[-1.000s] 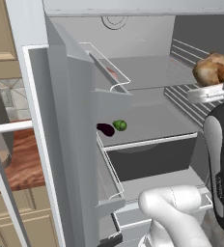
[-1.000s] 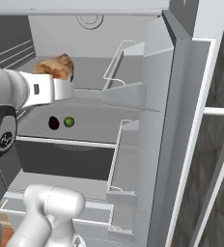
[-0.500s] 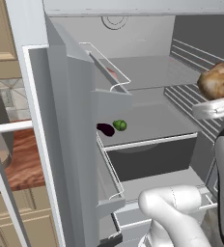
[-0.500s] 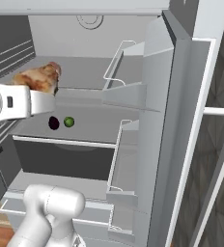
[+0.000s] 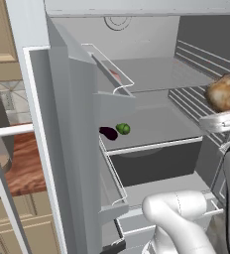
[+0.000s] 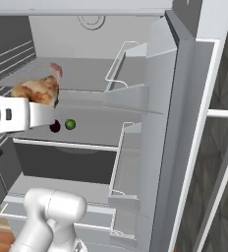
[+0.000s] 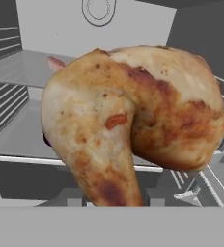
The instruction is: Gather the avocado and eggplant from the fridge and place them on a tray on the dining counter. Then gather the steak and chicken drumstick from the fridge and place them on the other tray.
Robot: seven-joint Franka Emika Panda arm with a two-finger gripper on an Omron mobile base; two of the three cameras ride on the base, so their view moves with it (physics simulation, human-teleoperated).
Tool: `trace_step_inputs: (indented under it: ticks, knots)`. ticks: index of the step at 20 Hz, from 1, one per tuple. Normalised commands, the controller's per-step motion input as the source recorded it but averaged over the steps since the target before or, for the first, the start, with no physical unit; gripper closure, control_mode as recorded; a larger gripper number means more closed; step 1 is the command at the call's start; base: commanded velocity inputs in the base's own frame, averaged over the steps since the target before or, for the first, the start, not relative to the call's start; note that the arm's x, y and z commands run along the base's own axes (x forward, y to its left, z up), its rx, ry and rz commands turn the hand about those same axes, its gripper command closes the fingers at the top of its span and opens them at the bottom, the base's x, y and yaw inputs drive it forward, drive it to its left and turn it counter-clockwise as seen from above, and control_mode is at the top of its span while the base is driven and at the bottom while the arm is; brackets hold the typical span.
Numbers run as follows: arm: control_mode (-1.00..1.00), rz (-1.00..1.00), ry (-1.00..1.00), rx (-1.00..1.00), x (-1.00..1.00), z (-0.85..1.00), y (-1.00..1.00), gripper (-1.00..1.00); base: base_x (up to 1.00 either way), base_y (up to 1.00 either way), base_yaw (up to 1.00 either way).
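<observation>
My gripper [image 5: 223, 110] is shut on the chicken drumstick [image 5: 225, 93], a browned roasted piece held in front of the open fridge at the right of the left base view. In the right base view the drumstick [image 6: 37, 91] sits above the white hand [image 6: 17, 114]. Up close, the drumstick [image 7: 133, 116] hides the fingertips. The green avocado [image 5: 123, 129] and the dark eggplant [image 5: 108, 133] lie side by side on the middle fridge shelf, behind and left of the hand. The pink steak [image 6: 55, 70] lies at the back of the upper shelf.
The fridge door [image 5: 62, 149] stands open at the left with clear door bins [image 5: 112, 74]. A closed grey drawer [image 5: 156, 163] sits under the middle shelf. Wire racks [image 5: 196, 64] line the fridge's right wall. A wooden counter [image 5: 18, 168] lies beyond the door.
The gripper with the drumstick has drawn back from the fridge interior, moving lower and toward the fridge's right side. Avocado, eggplant and steak have stayed put.
</observation>
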Motion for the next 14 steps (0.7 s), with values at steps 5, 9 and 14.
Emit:
trace_step_inputs:
  ticks: [5, 9, 14]
  knots:
    - [1.0, 0.0, 0.0, 0.0, -0.08, -0.09, 0.01, 1.0, -0.34, 0.14, 0.0]
    - [1.0, 0.0, 0.0, 0.0, 0.0, 0.0, 0.0, 1.0, -0.44, 0.4, 0.0]
    - [1.0, 0.0, 0.0, 0.0, 0.0, 0.0, 0.0, 1.0, -0.44, 0.48, 0.0]
